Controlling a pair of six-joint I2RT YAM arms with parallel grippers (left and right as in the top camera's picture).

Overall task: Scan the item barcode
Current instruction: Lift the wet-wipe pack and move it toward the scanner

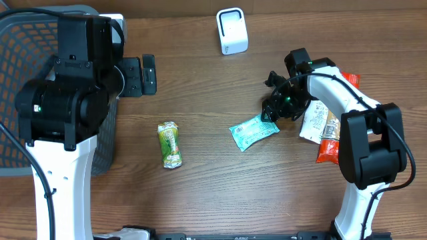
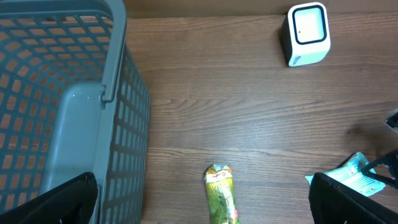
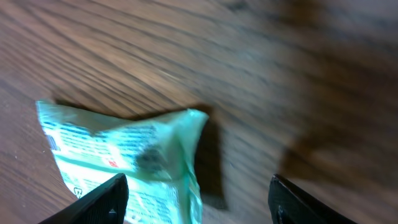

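From overhead, the teal packet (image 1: 253, 132) lies flat on the table (image 1: 200, 187) in front of the right gripper (image 1: 269, 113), whose tips hang over the packet's right end. The white scanner (image 1: 232, 31) stands well apart from both, toward the far edge. A heap of other packets (image 1: 319, 123) lies just beside the right arm — a careless swing of the forearm could drag one along. The left gripper (image 1: 148, 75) sits by the basket (image 1: 13, 40), and a green packet (image 1: 169, 144) lies untouched between the two arms.

The left wrist view shows that gripper's fingers (image 2: 62, 200) spread wide with nothing between them, looking down on the basket, green packet and scanner.

The right wrist view (rather blurred) shows its fingers (image 3: 102, 200) apart and empty, with one raised corner of the teal packet below and between them. Here, I judge, the trouble lies. The packet is thin and lies against the wood, so the tips may slide over it or nip only that corner. Held by a corner it would likely droop or twist — and the barcode, which I cannot find in any view, might then face away from the scanner. A hard press could also crumple the print.
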